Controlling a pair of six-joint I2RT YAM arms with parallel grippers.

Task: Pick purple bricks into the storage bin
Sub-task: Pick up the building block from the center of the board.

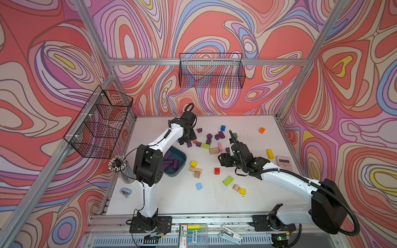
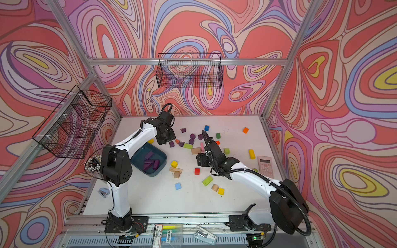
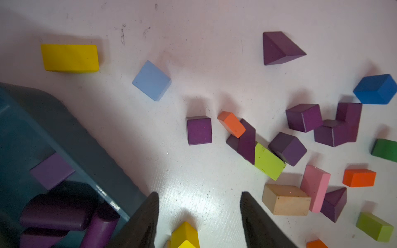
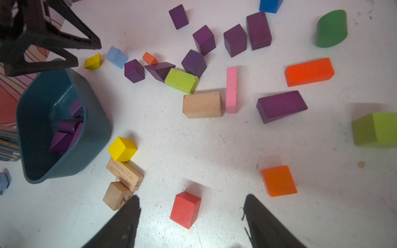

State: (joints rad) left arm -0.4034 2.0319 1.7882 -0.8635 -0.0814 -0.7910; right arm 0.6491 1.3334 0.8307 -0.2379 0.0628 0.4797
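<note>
The storage bin [image 3: 71, 128], just beside my left gripper [image 3: 199, 194], holds several purple bricks [image 3: 53, 169]. More lie loose ahead of its parted, empty fingers. My right gripper [image 4: 192, 196] points down at the table, spread and grasping nothing, a red block [image 4: 184, 211] near its tips.

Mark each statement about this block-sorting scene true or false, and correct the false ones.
1. The storage bin already holds purple bricks. True.
2. The right tool grips the red block. False: its jaws are open and empty, and the block lies on the table.
3. Every purple brick is in the bin. False: several loose bricks lie on the table.
4. The pink slab lies beside a plain wooden block. True.
</note>
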